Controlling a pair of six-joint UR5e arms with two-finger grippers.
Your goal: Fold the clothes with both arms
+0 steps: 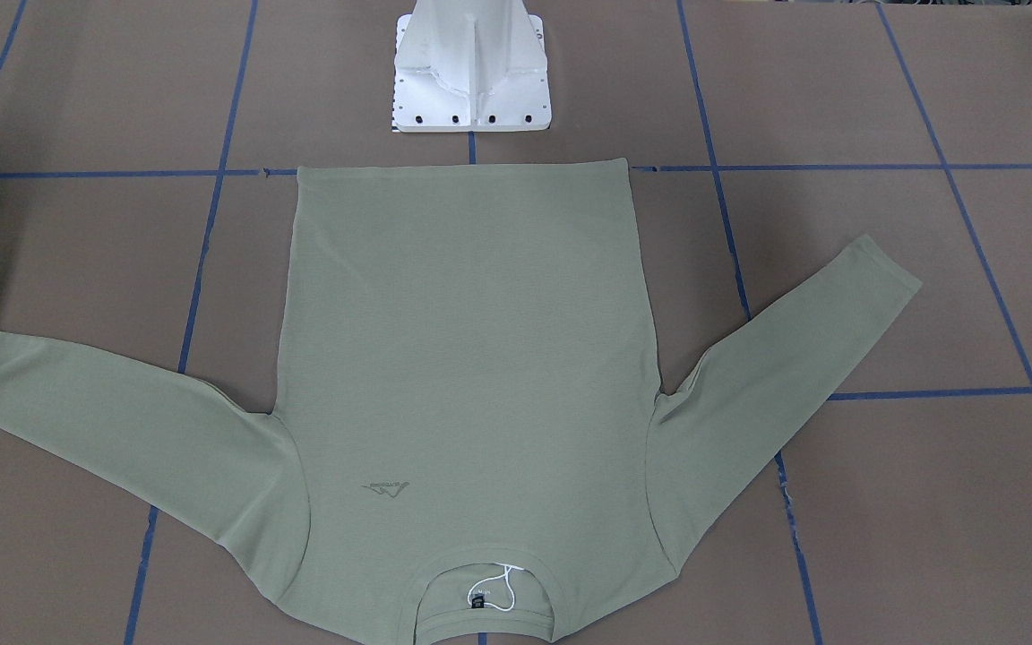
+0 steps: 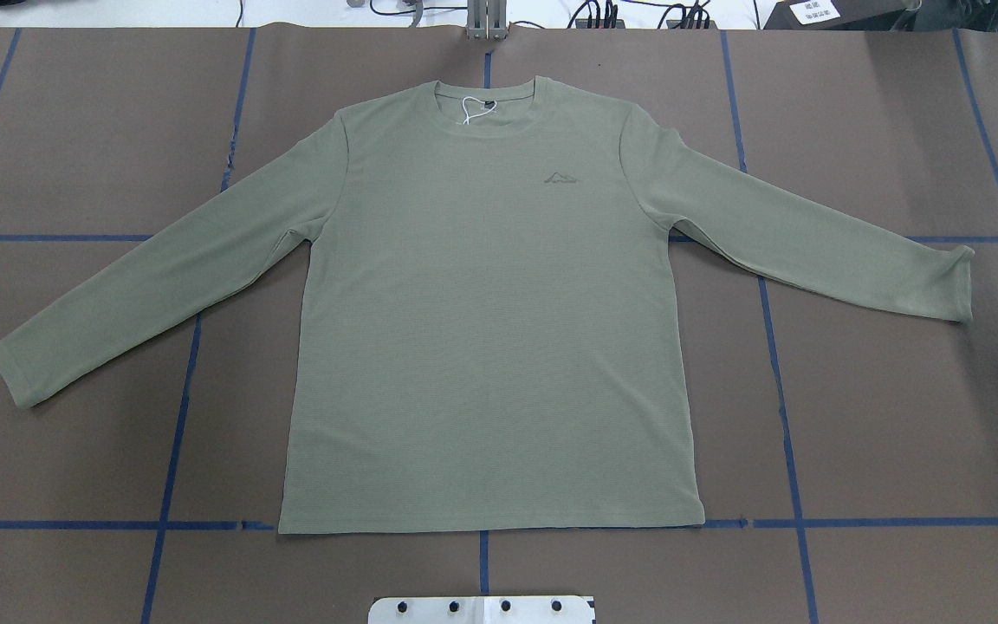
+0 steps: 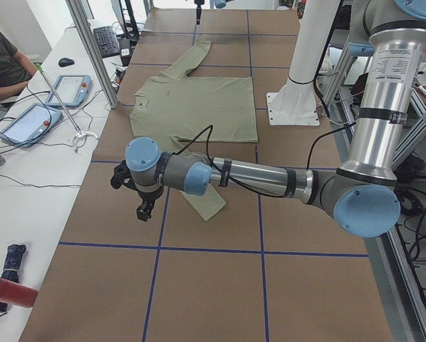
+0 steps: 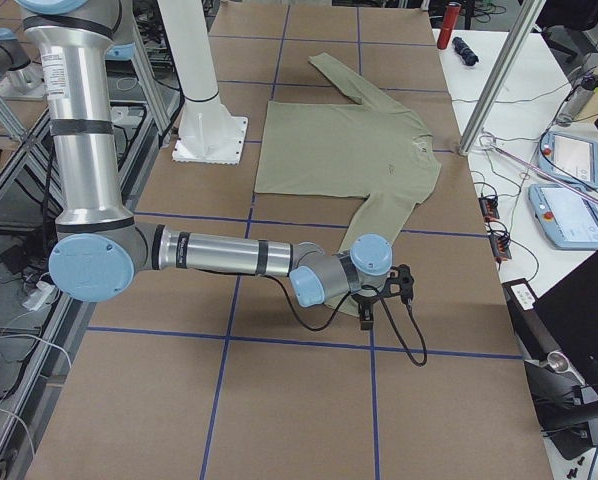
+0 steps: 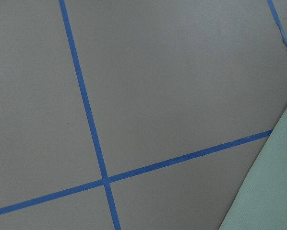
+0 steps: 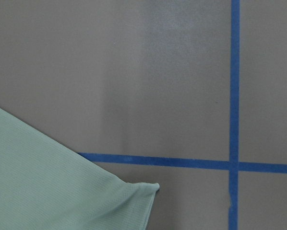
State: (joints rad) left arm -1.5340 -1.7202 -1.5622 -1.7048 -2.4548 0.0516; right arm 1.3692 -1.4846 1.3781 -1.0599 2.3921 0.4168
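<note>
Our left gripper hangs over the tabletop just beside one sleeve cuff, and our right gripper hangs by the other. Both are open. The shirt lies flat between them, front up, with its sleeves spread.

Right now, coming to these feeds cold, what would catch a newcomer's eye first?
First is the sage-green shirt, spread flat and face up mid-table with both sleeves fanned out and its hem toward the white pedestal base. Next, in the side views, the left arm and the right arm are each stretched out low near a sleeve end. A grid of blue tape lines crosses the brown table cover.
</note>
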